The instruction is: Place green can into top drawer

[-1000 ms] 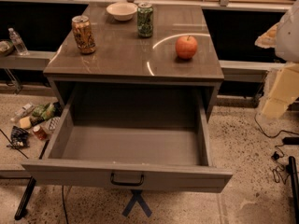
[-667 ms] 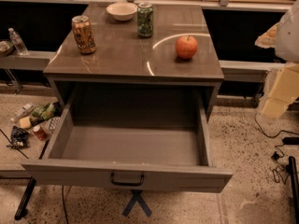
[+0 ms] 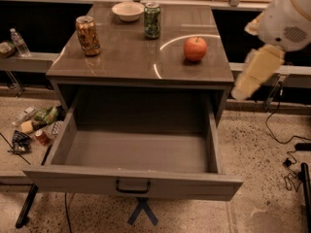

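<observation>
At the right edge, level with the cabinet top (image 3: 146, 62) and apart from it, my gripper (image 3: 253, 75) hangs as a pale shape. My arm above it is cut off by the frame, and the gripper is spread fully open. Two cans stand on top: the green can (image 3: 152, 20) far, just right of one white bowl (image 3: 128, 11), and a tan-orange can (image 3: 88, 35) left. One apple (image 3: 195, 49) sits right. No can print is readable. The top drawer (image 3: 131, 181) stands pulled out, near.
</observation>
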`<act>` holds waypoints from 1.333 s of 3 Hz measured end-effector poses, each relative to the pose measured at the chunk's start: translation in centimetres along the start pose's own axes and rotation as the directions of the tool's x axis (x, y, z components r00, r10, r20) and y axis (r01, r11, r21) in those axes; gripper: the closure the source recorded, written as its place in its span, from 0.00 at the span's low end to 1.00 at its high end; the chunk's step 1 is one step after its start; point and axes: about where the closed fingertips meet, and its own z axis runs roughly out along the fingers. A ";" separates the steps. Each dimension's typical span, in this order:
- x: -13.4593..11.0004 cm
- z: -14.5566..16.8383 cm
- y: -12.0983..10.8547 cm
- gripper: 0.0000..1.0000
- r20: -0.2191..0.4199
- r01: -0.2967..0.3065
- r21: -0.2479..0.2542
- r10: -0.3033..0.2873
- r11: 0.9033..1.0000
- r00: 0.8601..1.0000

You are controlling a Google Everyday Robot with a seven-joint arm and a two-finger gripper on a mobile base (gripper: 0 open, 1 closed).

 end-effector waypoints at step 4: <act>-7.3 9.5 -11.3 0.00 0.336 -0.266 0.057 0.232 0.962 0.913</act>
